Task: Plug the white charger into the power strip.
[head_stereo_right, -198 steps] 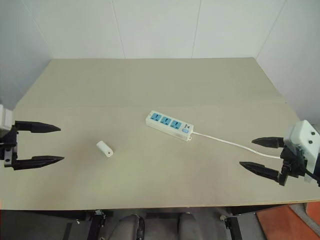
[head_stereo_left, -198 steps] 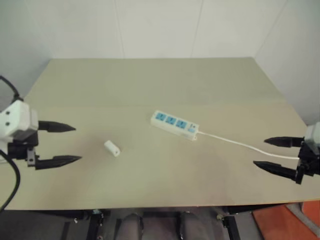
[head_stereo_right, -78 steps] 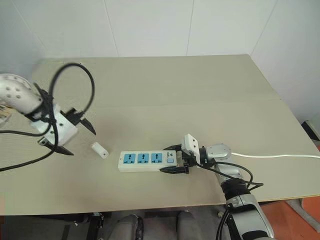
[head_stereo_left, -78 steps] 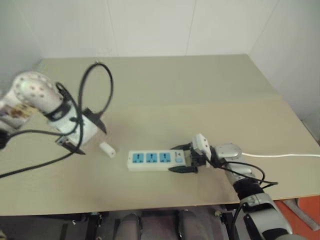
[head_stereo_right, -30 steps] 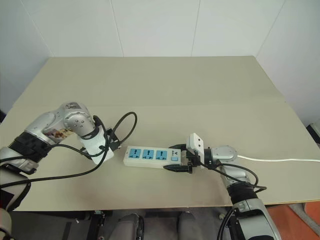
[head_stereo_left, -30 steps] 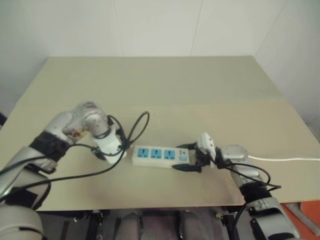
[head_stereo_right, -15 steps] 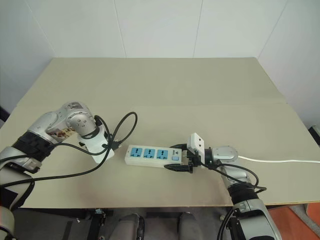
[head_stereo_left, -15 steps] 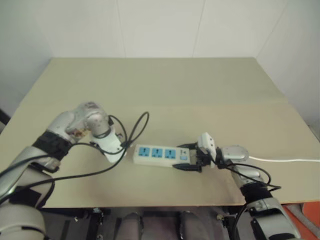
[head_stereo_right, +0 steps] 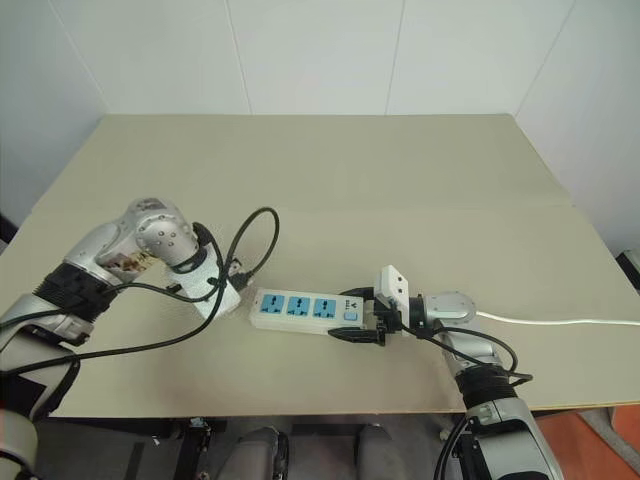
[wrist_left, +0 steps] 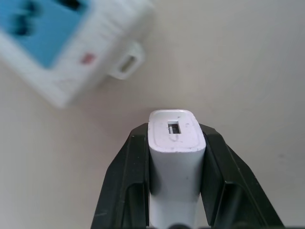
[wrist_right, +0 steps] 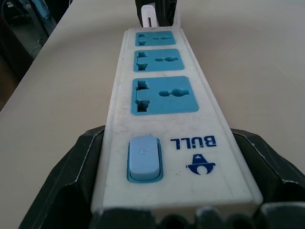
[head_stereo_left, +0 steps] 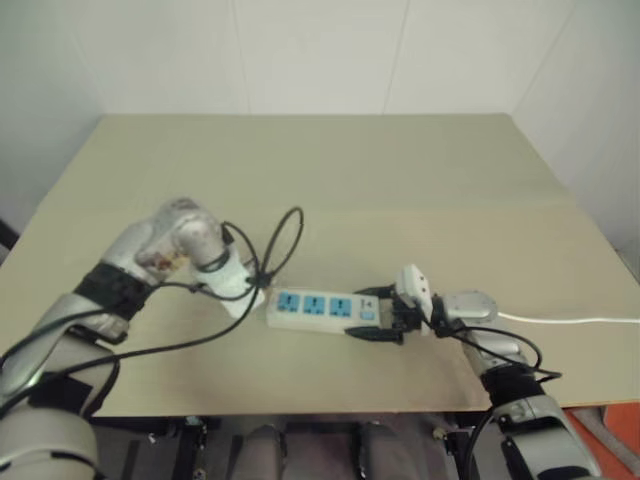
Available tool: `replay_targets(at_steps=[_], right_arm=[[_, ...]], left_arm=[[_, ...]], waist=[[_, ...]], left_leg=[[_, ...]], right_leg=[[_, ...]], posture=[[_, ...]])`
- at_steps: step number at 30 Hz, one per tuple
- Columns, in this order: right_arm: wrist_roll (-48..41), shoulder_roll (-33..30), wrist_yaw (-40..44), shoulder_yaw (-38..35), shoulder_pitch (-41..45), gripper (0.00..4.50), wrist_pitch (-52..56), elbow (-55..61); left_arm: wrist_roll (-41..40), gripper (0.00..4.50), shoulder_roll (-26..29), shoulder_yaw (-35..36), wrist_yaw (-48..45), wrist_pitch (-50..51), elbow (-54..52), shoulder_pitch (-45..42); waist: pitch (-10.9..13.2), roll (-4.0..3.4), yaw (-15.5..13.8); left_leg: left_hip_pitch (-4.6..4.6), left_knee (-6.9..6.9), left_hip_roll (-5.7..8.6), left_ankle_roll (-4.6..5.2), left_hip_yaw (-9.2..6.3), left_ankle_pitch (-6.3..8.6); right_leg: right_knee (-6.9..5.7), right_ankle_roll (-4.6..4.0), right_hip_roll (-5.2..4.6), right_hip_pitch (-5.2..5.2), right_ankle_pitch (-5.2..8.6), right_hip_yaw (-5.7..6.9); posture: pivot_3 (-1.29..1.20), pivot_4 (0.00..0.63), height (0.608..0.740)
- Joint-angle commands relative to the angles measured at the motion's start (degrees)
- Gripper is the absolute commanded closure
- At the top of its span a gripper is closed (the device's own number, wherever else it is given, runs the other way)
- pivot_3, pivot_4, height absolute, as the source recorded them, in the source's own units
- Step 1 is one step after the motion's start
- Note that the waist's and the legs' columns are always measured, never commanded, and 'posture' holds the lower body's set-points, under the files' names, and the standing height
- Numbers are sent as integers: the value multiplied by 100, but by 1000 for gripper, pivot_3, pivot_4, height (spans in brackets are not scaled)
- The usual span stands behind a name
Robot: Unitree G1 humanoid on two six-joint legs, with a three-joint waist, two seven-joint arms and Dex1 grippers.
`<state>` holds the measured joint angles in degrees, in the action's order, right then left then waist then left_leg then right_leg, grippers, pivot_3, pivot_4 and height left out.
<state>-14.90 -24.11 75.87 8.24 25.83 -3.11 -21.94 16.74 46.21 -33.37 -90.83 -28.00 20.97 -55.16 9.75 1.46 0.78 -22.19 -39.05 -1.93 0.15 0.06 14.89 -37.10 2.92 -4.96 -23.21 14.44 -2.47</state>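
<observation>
Underneath everything is a plain beige tabletop (head_stereo_right: 400, 170), matte and flat, with a faint seam running across it, set into a corner of white panelled walls (head_stereo_right: 320, 50). On it lies the long white plastic power strip with three blue socket faces (head_stereo_right: 300, 310), its thin white cable (head_stereo_right: 560, 322) trailing off toward the table's right edge. The right gripper (head_stereo_right: 358, 315) is clenched on the strip's switch end, one black finger on each long side. The left gripper (head_stereo_left: 245, 300) points steeply down just beside the strip's far end and grasps the small white rounded block of a charger (wrist_left: 175, 157) between its two black fingers.

From the head views the charger is hidden behind the left wrist and its looping black cable (head_stereo_right: 250, 245). The left wrist view shows it plainly, port end up, held just above the table near the strip's hanging tab. The right wrist view adds the strip's pale blue switch (wrist_right: 144, 158) and blue printed logo (wrist_right: 200, 152).
</observation>
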Motion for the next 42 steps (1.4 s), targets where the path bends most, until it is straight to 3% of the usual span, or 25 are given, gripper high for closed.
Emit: replay_targets(at_steps=[1, 12, 19, 30, 36, 42], right_arm=[[39, 59, -81, -19, 116, 1063, -212, -72], [317, 417, 112, 159, 419, 1063, -1200, -914], [404, 574, 161, 197, 561, 1063, -1638, -1381], [346, 571, 266, 214, 496, 1063, -1444, -1377], [371, 557, 298, 237, 516, 1063, -1379, -1418], [383, 559, 324, 252, 544, 1063, -1313, -1449]], left_arm=[[-624, 3488, -177, 614, 131, 710, -162, -161], [-2508, 3488, -1124, 2121, 940, 3286, -947, 145], [-3393, 3488, -1380, 2424, 1392, 4820, -1958, 653], [-4134, 3488, -1728, 2638, 2245, 5835, -2716, 1479], [-4396, 3488, -2089, 2812, 2702, 5760, -2871, 2041], [-4477, 3488, -2129, 2762, 2578, 5459, -2742, 2438]], waist=[[0, 0, 5], [0, 0, 194], [-1, 1, 290], [-2, 2, 308], [-3, 3, 297], [-4, 3, 295]], left_leg=[[0, 0, 0, 0, 0, 0], [2, -2, 0, 0, -5, 0], [14, -1, -1, -1, -5, 0], [23, 2, -2, -1, -5, 0], [25, 3, -2, -2, -6, 0], [27, 6, -1, -2, -5, 0]], right_leg=[[0, 0, 0, 0, 0, 0], [-2, 0, 0, 1, 0, -2], [-9, -1, 1, 6, -1, -6], [-7, -1, 0, 13, -2, -10], [-7, -2, 0, 14, -2, -10], [-6, -2, 0, 15, -2, -11]], posture=[[0, 150, 740], [0, 150, 740], [0, 150, 740], [0, 150, 740], [0, 150, 740], [0, 150, 740]])
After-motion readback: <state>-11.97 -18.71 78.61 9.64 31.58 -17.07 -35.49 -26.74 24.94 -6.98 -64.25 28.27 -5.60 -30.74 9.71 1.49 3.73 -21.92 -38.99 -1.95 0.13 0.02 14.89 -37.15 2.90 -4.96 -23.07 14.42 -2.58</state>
